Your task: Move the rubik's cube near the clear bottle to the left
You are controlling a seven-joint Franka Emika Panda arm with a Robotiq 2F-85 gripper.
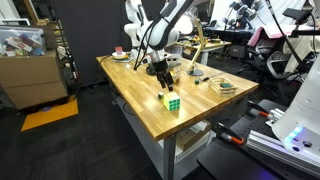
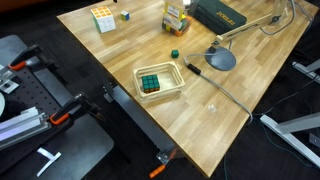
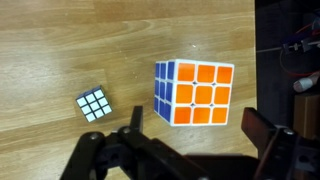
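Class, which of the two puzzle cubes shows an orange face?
The large cube, orange with a blue side; the far smaller cube beside it shows none.

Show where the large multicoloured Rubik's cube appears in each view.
In an exterior view: the large multicoloured Rubik's cube sits at the picture's centre.
In an exterior view: the cube is top left.
Wrist view: the cube is right of centre.
Shared landmark: the wooden table beneath it.

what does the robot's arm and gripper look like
The arm is white, with rounded segments and darker joints; dark cabling seems to run along it. The gripper is black. In the wrist view its fingers are black, angular linkage pieces. No markings are legible.
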